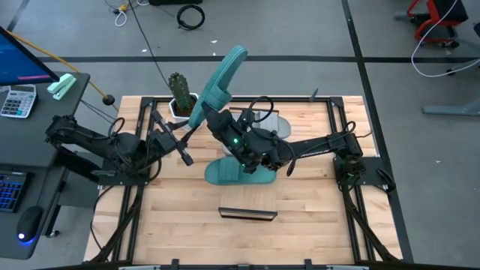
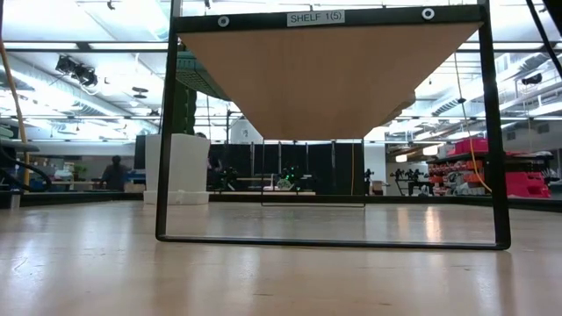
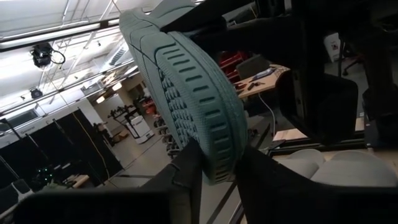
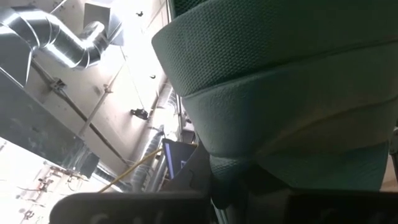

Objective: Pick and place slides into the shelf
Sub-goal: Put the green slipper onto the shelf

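both pairs of jaws are seen closed on one raised teal slide (image 1: 220, 81), held above the table: the left gripper (image 1: 189, 129) is pinched narrowly on the lower end of the sole, as shown in the left wrist view, where a dark finger (image 3: 186, 177) lies on either side of the ribbed edge; the right gripper (image 1: 218, 120) is clamped on the strap side of the same slide, its jaws nearly together. a hand-over between the arms is judged to be in progress. the second teal slide (image 1: 236, 171) is seen lying flat on the wooden shelf (image 1: 300, 225), partly under the right arm. a grey slide (image 1: 274, 120) is partly visible behind that arm; the fourth cannot be made out. the shelf (image 2: 329, 75) is shown in the low view as a wood board in a dark frame; slides lie on it. at least one slide is therefore judged still to be placed.
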You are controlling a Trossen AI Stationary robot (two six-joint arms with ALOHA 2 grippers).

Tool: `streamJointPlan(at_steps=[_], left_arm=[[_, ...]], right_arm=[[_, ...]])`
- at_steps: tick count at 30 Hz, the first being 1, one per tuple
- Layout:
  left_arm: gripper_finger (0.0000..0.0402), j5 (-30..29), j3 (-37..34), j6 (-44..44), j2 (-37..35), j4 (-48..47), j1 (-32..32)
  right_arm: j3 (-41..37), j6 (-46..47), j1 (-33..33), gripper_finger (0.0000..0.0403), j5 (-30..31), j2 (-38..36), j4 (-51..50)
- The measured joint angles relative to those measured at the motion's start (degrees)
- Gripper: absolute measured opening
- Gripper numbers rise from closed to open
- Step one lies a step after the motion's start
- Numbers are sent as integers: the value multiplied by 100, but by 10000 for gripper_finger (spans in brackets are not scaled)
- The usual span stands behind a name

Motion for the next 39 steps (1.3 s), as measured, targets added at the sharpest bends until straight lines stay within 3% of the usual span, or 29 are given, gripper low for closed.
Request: streamJointPlan(at_steps=[11, 27, 39], left_arm=[[63, -25, 0, 5, -2, -4, 2], [57, -100, 26, 231, -10, 46, 13], [55, -293, 9, 403, -112, 72, 94]], right_arm=[[-2, -8, 2, 22, -36, 7, -40], [-39, -274, 76, 177, -557, 57, -118], [-11, -887, 540, 205, -564, -397, -210]])
